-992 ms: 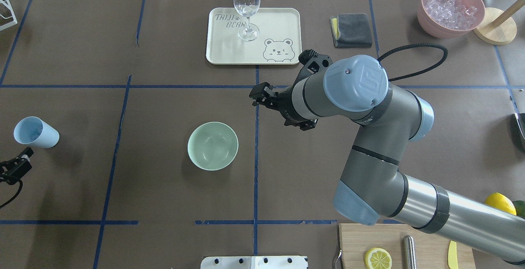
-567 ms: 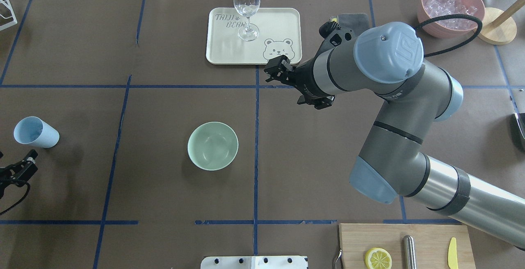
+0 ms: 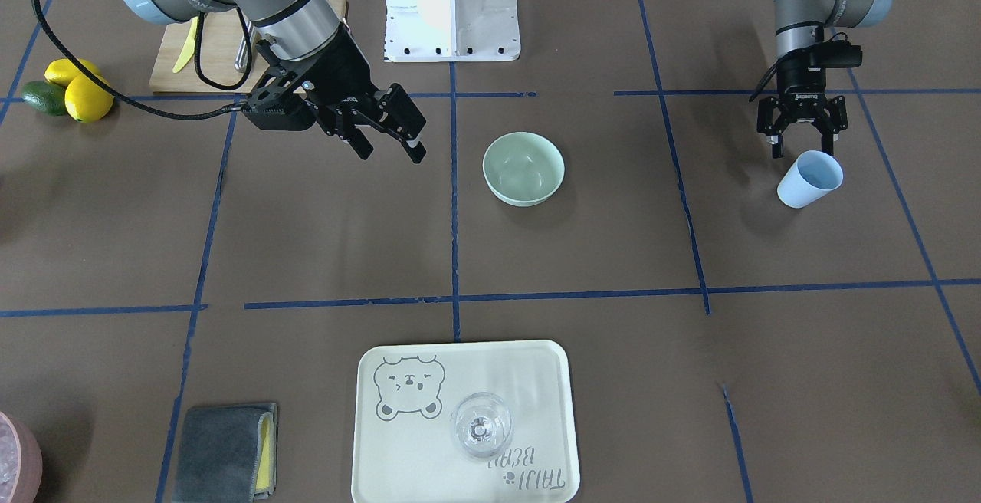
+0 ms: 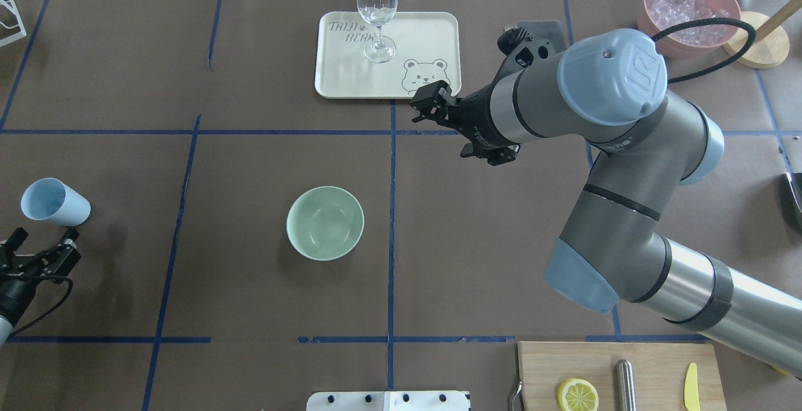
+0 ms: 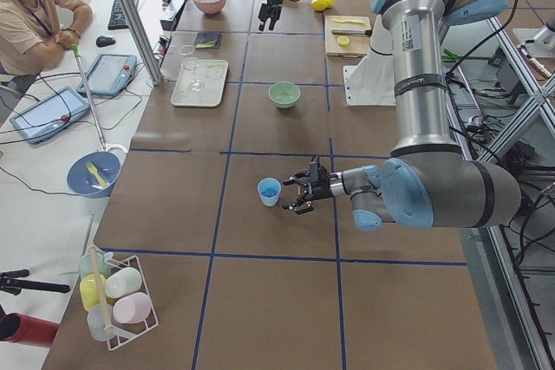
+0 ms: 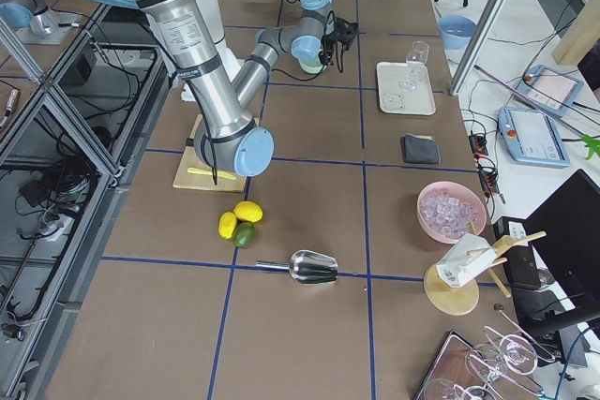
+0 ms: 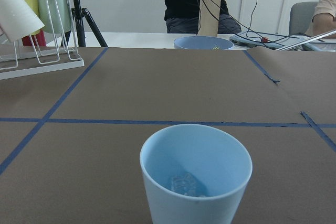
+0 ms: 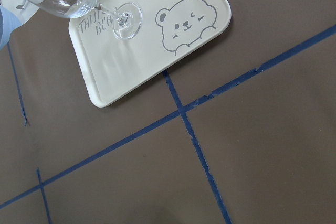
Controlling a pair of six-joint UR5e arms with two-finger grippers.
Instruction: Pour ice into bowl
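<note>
The ice (image 7: pixel 184 183) lies as a few clear cubes at the bottom of the upright light blue cup (image 7: pixel 195 174), which stands at the table's left (image 4: pixel 53 202) (image 3: pixel 809 179). My left gripper (image 4: pixel 45 235) (image 3: pixel 802 150) is open and empty. It sits just on the robot's side of the cup, apart from it. The mint-green bowl (image 4: pixel 325 223) (image 3: pixel 523 168) stands empty near the table's middle. My right gripper (image 4: pixel 432 101) (image 3: pixel 391 152) is open and empty, held above the table between the bowl and the tray.
A wine glass (image 4: pixel 376 10) stands on a cream bear tray (image 4: pixel 351 66) at the far middle. A pink bowl of ice (image 4: pixel 686 7) and a grey cloth (image 3: pixel 222 451) are far right. A cutting board (image 4: pixel 651 367), lemons (image 3: pixel 77 93) and a metal scoop (image 6: pixel 309 267) lie near right.
My right arm has swung away from beside the bowl, toward the tray's near right corner. My left gripper has come down on the near side of the cup and its two fingers now show spread apart.
</note>
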